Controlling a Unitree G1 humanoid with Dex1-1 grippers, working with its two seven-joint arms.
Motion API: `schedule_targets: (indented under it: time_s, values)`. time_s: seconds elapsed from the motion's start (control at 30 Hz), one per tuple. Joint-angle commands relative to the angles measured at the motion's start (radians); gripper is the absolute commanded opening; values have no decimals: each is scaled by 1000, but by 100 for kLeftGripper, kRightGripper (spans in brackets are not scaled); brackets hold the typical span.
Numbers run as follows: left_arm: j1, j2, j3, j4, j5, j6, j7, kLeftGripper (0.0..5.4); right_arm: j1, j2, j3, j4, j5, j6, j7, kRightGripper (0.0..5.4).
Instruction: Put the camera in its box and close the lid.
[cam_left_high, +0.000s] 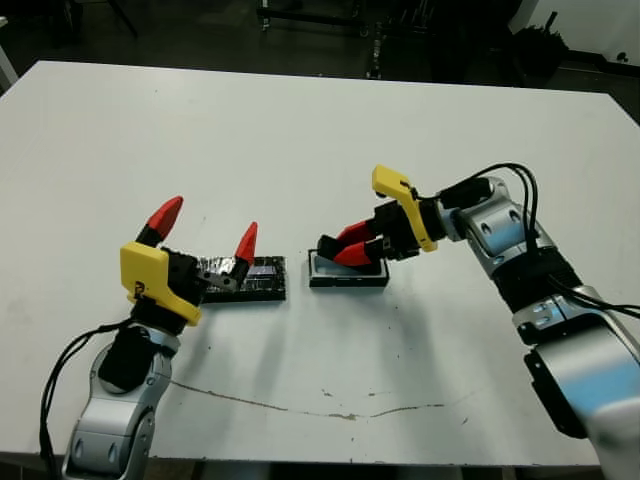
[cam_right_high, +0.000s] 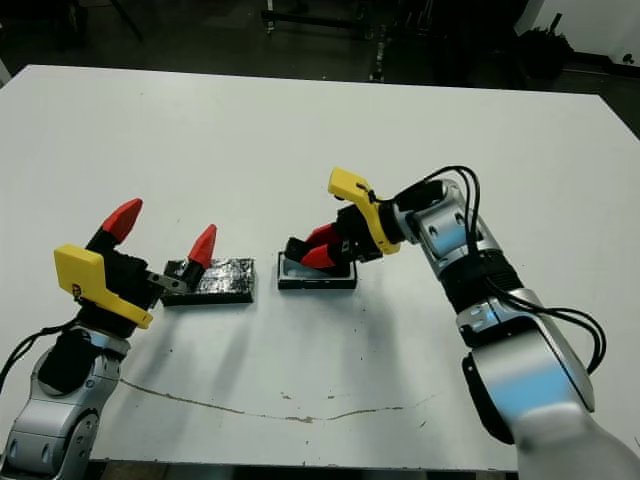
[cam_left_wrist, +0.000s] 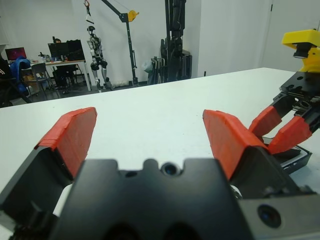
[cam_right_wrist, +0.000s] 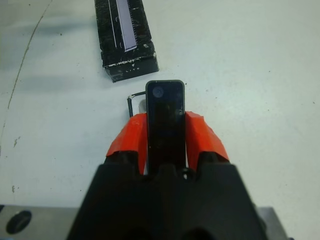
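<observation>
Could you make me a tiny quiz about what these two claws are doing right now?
1. True or false: the right claw grips the camera.
2. The left claw is: A open and empty, B shut on the lid.
3. Which object lies directly under the held camera?

Key: 1 true; 2 A; 3 the box.

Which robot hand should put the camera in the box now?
The right hand. It already grips the camera and hovers right over the box. The left hand is open and empty, over by the lid, so it looks better suited to closing afterwards.
</observation>
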Motion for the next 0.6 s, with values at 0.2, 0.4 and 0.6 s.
schedule_targets:
  time_s: [0.2,0.4,0.6]
  values:
    - [17,1,-1,-6,-3,2,-2,540,28,-15,13,31,-20,-18,16,166]
    - [19,5,-4,-8,9,0,1,540,28,-58,18,37,-58,-125,13,166]
    - [17,3,-2,-1,5,-7,-4,540,36,-82,29,50,-90,-205,30,166]
